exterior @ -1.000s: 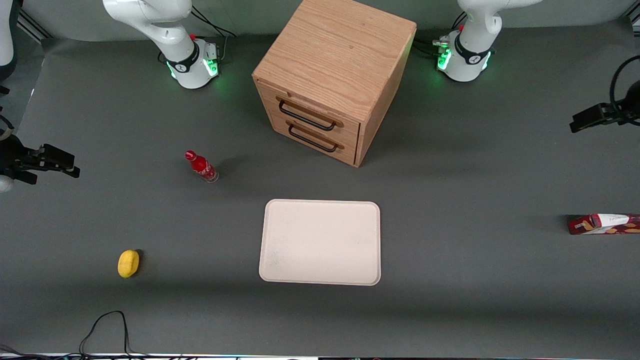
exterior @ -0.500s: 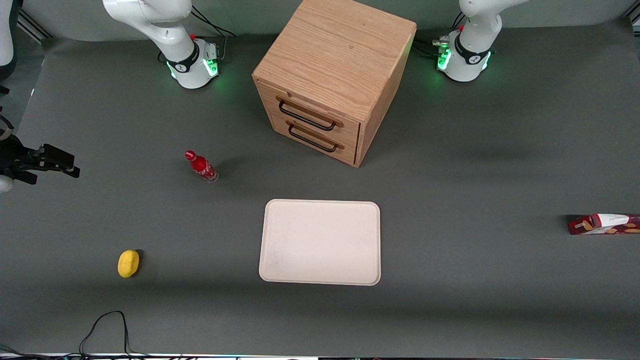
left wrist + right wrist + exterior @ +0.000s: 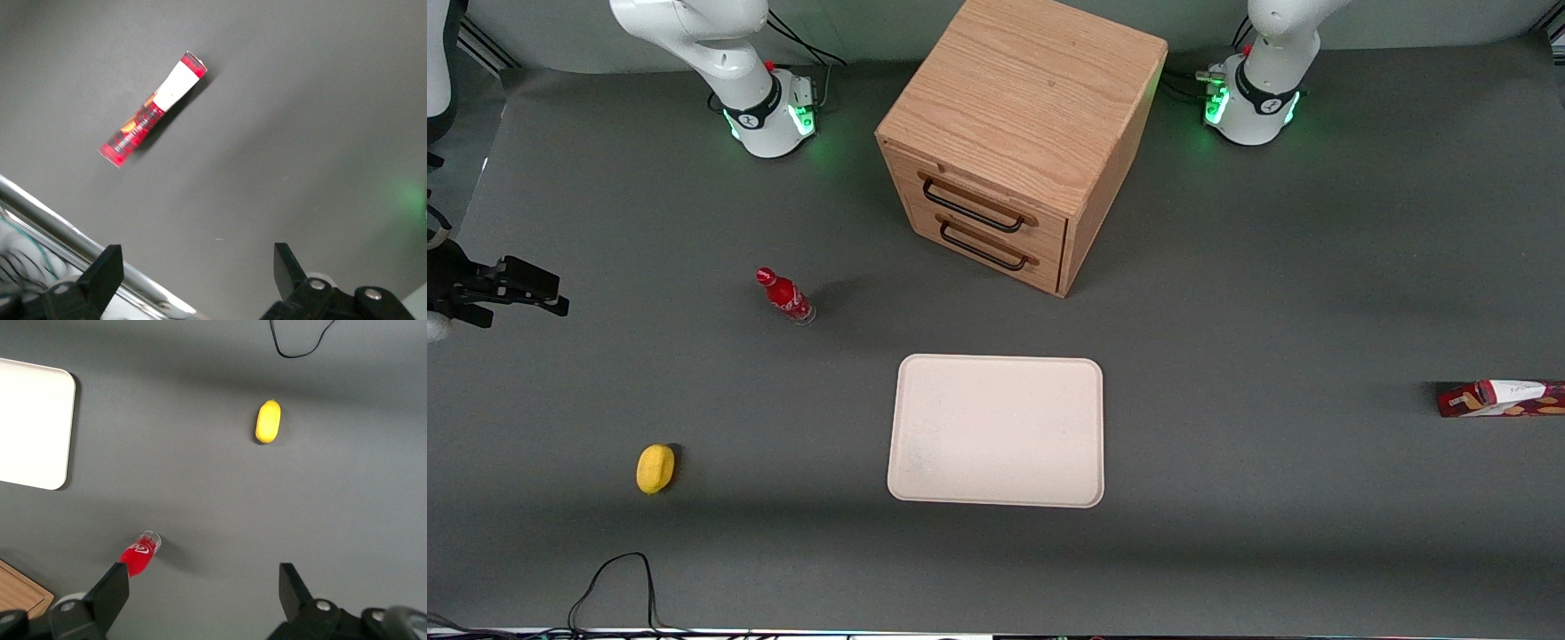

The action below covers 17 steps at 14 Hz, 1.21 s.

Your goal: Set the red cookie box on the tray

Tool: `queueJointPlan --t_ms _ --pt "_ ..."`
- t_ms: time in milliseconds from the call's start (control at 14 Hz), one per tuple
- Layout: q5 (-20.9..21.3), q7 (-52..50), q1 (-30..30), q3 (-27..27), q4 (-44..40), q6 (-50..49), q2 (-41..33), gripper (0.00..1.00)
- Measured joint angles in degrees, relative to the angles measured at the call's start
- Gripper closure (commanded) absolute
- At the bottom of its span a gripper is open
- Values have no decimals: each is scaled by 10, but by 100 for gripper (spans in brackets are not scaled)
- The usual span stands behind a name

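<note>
The red cookie box (image 3: 1501,398) lay flat toward the working arm's end of the table, well apart from the tray (image 3: 996,431). A slim carton like that was probably light and stiff but easy to dent, so a hold across its narrow width near the middle looked safest. The gripper (image 3: 197,273) hung high above the box, pointing down, its fingers spread wide and holding nothing; it showed only in the wrist view

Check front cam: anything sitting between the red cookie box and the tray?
Nothing. In the front view only bare grey mat separates the red cookie box from the tray. The gripper, open, hangs above the mat with the box in its wrist view.
</note>
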<state>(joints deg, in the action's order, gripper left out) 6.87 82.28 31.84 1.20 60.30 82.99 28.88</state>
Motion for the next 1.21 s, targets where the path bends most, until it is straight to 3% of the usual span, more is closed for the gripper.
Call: queueJointPlan --t_ms 143,500,786,1214 --pt "0 81 5 0 -20 19 33 1" --pt "-2 149 5 3 -10 46 66 0" --pt "-2 203 1 10 71 185 91 0" --pt "-5 215 0 13 162 317 139 0"
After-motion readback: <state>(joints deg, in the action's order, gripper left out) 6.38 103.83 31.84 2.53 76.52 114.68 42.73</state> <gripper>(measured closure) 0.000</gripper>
